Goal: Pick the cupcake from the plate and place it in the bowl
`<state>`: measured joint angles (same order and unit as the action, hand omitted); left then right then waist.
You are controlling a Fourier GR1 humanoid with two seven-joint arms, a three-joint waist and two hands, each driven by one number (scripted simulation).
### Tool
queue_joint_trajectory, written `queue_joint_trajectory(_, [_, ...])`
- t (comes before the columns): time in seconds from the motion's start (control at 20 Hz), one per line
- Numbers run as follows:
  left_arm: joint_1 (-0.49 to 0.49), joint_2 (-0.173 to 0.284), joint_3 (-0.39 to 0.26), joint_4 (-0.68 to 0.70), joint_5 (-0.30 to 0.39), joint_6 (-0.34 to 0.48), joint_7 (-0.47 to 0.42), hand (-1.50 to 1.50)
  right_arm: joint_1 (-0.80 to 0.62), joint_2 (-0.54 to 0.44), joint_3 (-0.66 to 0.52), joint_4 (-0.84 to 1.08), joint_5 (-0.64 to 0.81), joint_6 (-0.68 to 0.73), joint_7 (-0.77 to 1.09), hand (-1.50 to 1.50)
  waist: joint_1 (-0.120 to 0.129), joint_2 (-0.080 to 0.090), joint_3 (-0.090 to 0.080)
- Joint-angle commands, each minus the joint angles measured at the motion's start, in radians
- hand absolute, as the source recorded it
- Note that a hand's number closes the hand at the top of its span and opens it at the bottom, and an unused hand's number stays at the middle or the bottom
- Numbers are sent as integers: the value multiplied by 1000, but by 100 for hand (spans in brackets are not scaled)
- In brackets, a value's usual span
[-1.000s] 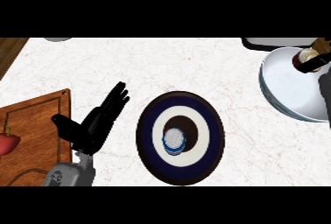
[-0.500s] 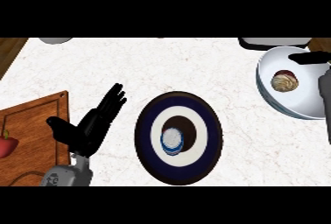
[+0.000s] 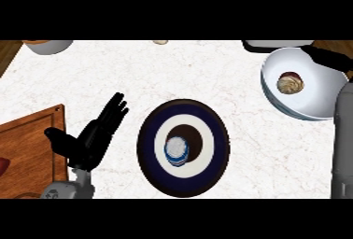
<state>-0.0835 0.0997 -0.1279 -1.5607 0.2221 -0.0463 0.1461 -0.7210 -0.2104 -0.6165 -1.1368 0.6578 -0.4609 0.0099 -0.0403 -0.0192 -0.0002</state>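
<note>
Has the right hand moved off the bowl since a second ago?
Yes. The right hand, earlier over the bowl with the cupcake, now sits at its upper right rim. The cupcake lies inside the bowl.

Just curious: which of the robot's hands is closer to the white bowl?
Right. The right hand sits at the bowl's upper right rim; the left hand rests far across, left of the plate.

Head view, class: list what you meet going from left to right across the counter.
Wooden board → left hand → dark blue plate → white bowl holding the cupcake → right forearm.
</note>
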Motion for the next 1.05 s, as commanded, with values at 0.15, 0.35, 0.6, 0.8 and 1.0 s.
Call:
queue_joint_trajectory(0.15, [38, 7, 9, -14, 10, -5, 4, 0, 299, 204, 107, -508, -102, 53, -39, -150, -26, -8, -2])
queue_joint_trajectory(0.35, [35, 9, 10, -5, -14, 7, -17, 0, 477, 208, 280, -714, -128, 54, 19, -150, -39, -15, -3])
queue_joint_trajectory(0.6, [43, 9, 16, -21, -17, 26, 6, 0, 775, 210, 470, -929, -125, -3, 33, 150, -52, -15, -1])
queue_joint_trajectory(0.8, [45, 20, 25, -36, -6, 16, 10, 0, 1012, 210, 643, -1028, -130, -63, 12, 150, -58, -14, 1])
queue_joint_trajectory(1.0, [53, 0, 23, -30, -11, 34, -6, 0, 1224, 210, 846, -1030, -130, -89, -30, 150, -65, -12, 2])
